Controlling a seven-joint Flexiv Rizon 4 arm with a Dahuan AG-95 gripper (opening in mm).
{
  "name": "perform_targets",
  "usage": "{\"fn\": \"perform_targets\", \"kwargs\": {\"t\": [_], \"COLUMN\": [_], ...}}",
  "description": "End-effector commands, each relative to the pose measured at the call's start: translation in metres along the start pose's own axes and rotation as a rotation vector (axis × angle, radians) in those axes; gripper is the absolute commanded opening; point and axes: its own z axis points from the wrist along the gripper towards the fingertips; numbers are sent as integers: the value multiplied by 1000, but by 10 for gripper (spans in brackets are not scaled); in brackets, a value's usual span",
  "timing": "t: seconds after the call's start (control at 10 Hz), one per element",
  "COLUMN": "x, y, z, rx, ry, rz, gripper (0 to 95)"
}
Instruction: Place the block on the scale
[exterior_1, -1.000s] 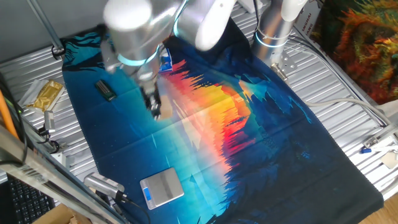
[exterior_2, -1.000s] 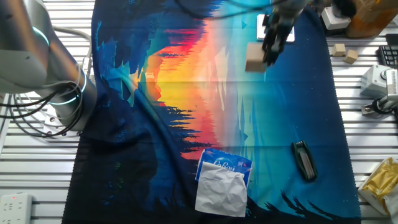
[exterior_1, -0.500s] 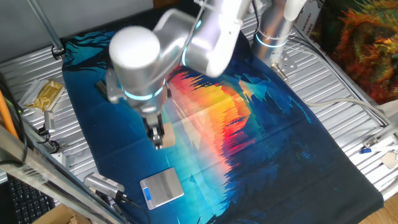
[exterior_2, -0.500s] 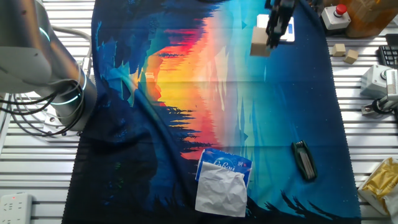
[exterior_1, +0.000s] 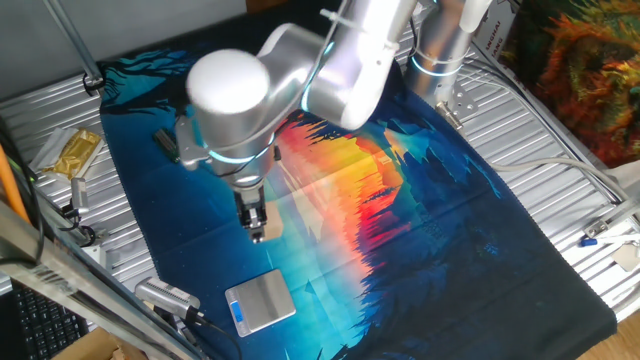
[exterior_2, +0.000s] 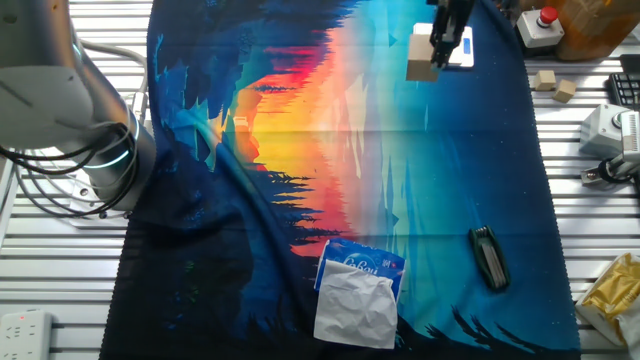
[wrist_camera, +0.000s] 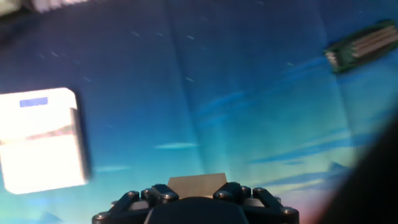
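Note:
My gripper (exterior_1: 258, 229) is shut on the block (exterior_1: 267, 231), a small tan wooden cube, and holds it above the cloth. In the other fixed view the block (exterior_2: 421, 69) hangs under the gripper (exterior_2: 436, 55), just short of the scale (exterior_2: 461, 48). The scale (exterior_1: 261, 301) is a flat silver square with a blue display strip, lying on the cloth near its front edge, below and slightly left of the block. In the hand view the block (wrist_camera: 196, 185) sits between the fingers at the bottom edge, and the scale (wrist_camera: 41, 139) lies to the left.
A small dark bar (exterior_1: 168, 144) lies on the cloth behind the arm; it also shows in the other fixed view (exterior_2: 488, 256). A blue-and-white tissue packet (exterior_2: 358, 291) lies on the cloth. Loose wooden cubes (exterior_2: 555, 85) and a red button box (exterior_2: 541, 26) sit beyond the cloth's edge.
The gripper has carried the block across the cloth toward the scale, and it now hangs close to it.

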Motion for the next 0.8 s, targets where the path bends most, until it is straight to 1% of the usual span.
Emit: {"fn": "perform_targets", "kwargs": {"t": [0.1,0.6,0.7,0.8], "x": [-3,-3,-3,-3], "y": [3,3,3,3], "z": [2,2,2,2], "rx": [5,6,6,8], "ry": [17,25,31,42], "rz": [-4,-9,-11,-35], "gripper": [0,0,0,0]}}
